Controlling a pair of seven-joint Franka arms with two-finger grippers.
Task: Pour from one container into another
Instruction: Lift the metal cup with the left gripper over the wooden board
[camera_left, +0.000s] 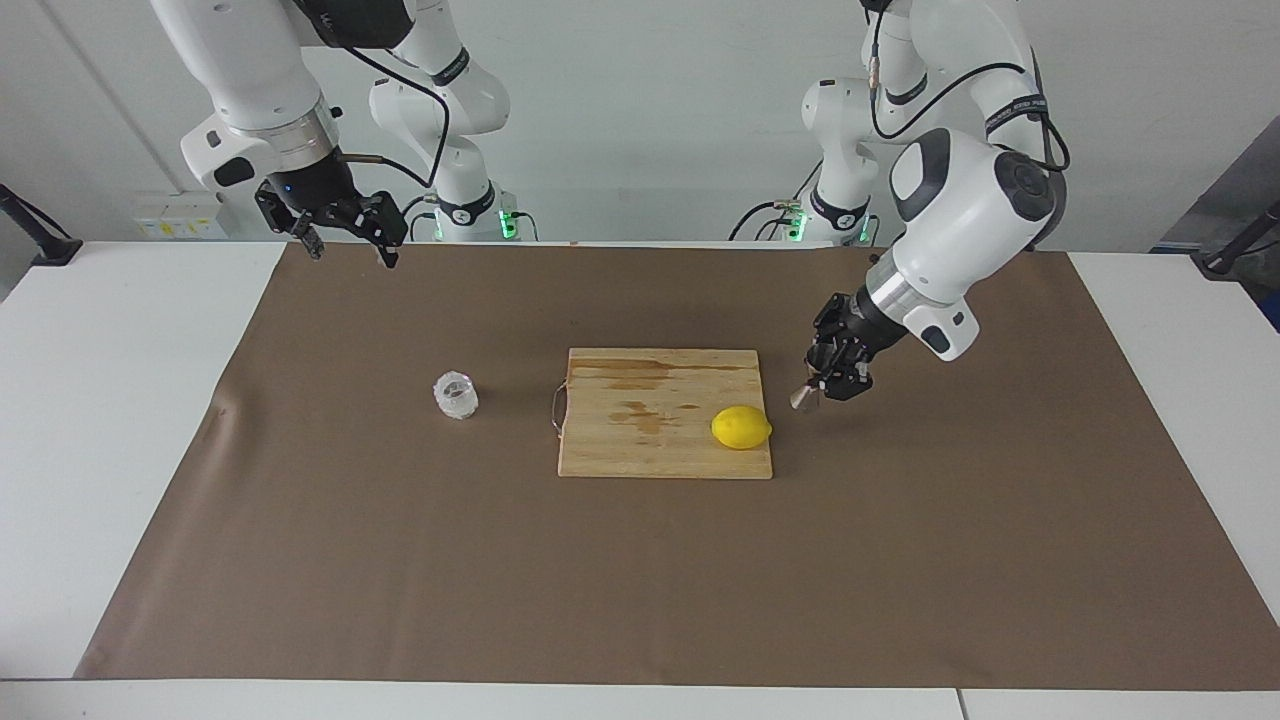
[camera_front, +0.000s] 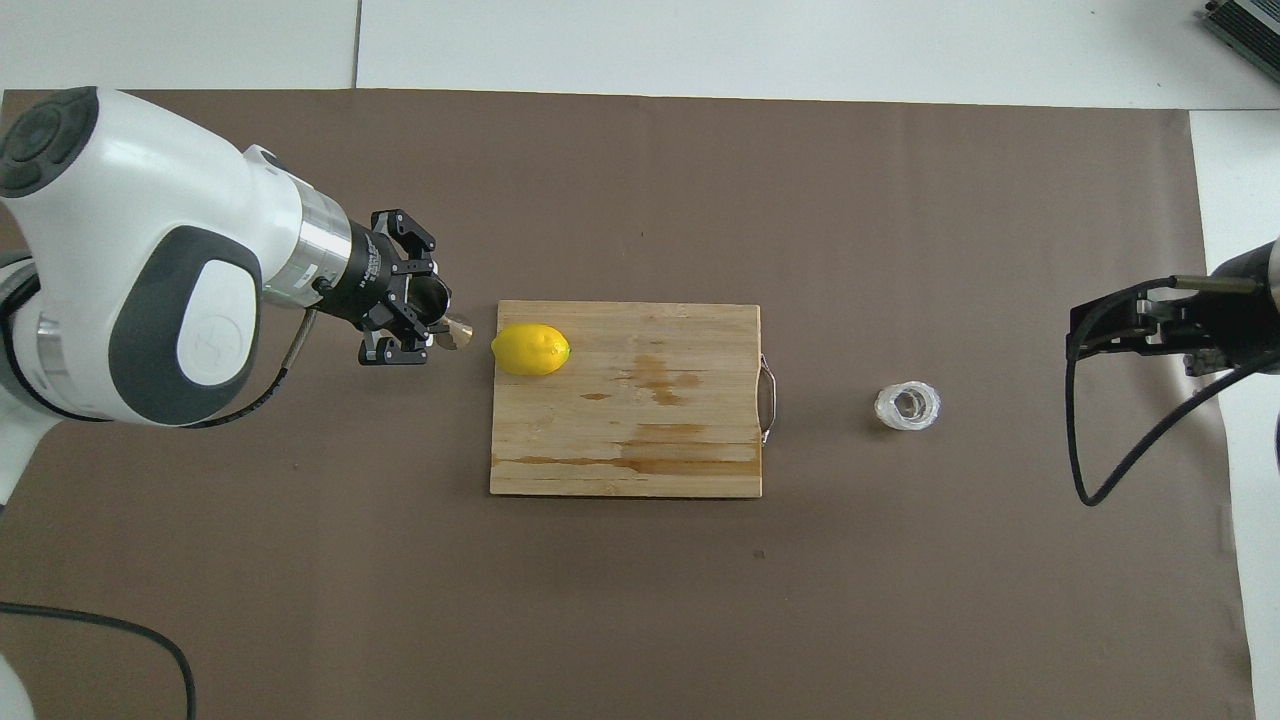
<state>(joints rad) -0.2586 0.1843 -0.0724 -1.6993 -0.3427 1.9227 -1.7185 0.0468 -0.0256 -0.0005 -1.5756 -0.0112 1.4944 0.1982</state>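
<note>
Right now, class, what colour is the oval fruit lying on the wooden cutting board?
Bright yellow lemon; overhead view shows it best.

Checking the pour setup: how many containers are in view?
2. The glass cup stands on the brown mat beside the cutting board's handle. The metal jigger is held by the left end effector beside the lemon.

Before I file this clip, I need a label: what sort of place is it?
Probably a robotics lab, set up as a small kitchen or bar scene. Two white arms stand at a table under brown paper, with a cutting board, a lemon and a glass cup.
</note>
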